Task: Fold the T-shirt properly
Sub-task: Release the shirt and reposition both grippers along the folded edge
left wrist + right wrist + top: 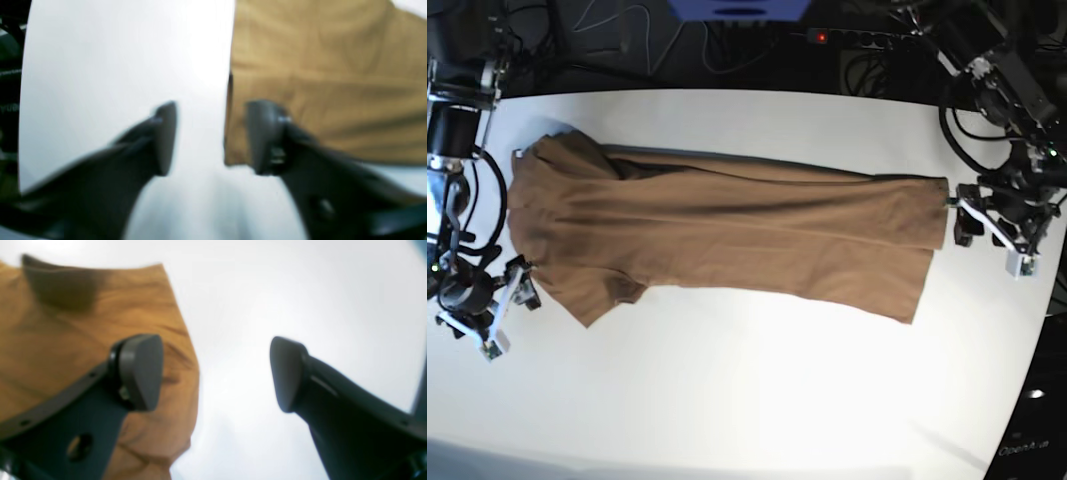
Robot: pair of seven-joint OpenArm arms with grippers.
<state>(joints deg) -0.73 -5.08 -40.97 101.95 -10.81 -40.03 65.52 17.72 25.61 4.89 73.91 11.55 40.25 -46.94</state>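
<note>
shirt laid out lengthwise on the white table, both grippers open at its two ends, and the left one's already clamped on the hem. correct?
Not quite. The left gripper is open, not clamped: the left wrist view shows bare table between its fingers, with the T-shirt edge beside one finger, not pinched. The rest holds: the shirt lies lengthwise on the white table, and the right gripper is open at the other end.

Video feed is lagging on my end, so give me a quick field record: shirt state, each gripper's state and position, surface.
T-shirt: tan-brown, spread lengthwise across the table, partly folded along its length, wrinkled
Left gripper: open, empty, at the shirt's edge on the base view's right
Right gripper: open, empty, by the sleeve end on the base view's left
Table: white
Fold: not finished
</note>
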